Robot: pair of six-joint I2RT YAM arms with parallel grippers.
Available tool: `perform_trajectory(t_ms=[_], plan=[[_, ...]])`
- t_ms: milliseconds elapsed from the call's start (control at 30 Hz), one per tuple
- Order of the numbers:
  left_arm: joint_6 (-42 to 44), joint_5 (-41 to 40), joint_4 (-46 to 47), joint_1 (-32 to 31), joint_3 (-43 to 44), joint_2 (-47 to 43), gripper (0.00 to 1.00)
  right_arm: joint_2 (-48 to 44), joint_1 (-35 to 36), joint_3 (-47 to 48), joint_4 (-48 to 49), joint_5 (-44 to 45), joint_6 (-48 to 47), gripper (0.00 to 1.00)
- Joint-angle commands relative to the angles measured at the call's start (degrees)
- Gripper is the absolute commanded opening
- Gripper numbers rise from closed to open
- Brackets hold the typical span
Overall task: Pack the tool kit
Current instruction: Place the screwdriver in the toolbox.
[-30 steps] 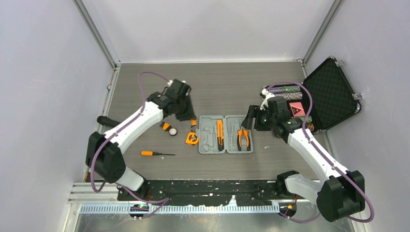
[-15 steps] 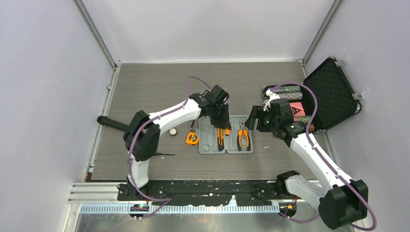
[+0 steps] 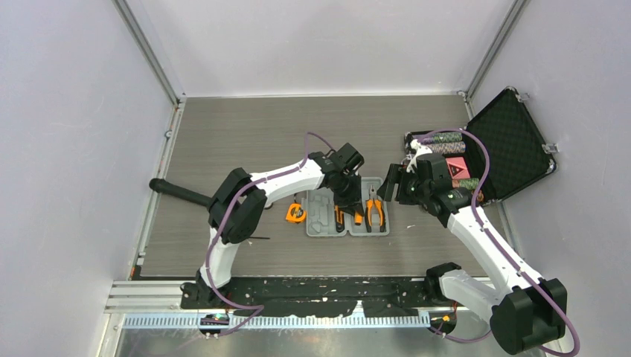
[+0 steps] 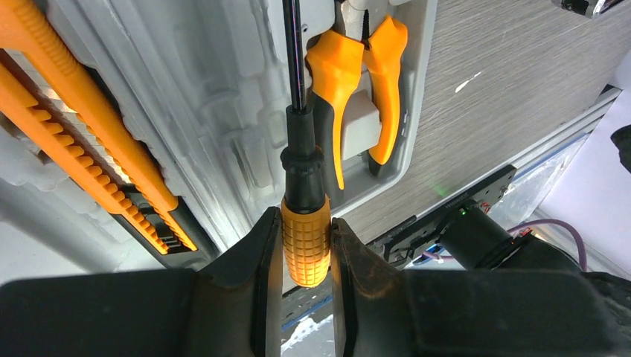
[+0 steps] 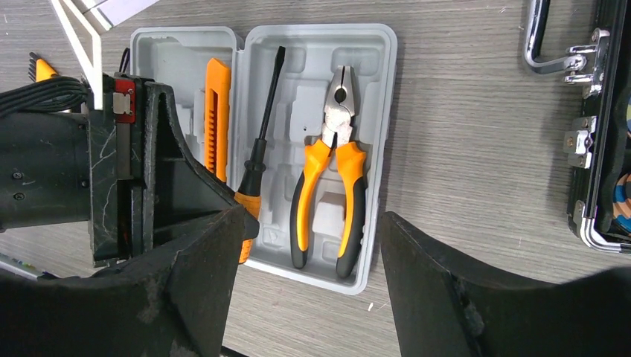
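Screwdriver over the tray, not yet seated
Top view: the left gripper [image 3: 348,202] reaches over the open tool kit [image 3: 320,219], with the right gripper [image 3: 391,184] just beside it. Left wrist: the jaws are clamped on the screwdriver [image 4: 303,223] handle, its shaft close by the pliers [image 4: 350,89]; released askew, it may ride up on them. Right wrist: that claw stands apart, holding nothing, near enough for the arms to collide

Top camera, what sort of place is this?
Probably a robotics lab cell, not a workshop: plain walls on aluminium framing enclose a grey table, with left arm and right arm bolted at its near edge.
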Motion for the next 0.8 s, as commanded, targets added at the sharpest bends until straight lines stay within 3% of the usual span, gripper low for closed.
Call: perform_trajectory(t_ms=[0, 267, 767], plan=[[-1.06, 2.08, -0.66, -0.36, 2.49, -0.18, 0.09, -0.36, -0.23, -0.47, 0.73, -0.14, 0.41, 0.72], [-1.54, 3.56, -0.3, -0.37, 2.95, 1.22, 0.27, 0.29, -0.22, -0.51, 1.01, -1.09, 0.65, 0.72], [-1.54, 4.53, -1.43, -0.28, 4.55, 2.19, 0.43, 1.39, -0.31, -0.31, 1.53, -2.49, 0.8, 0.72]])
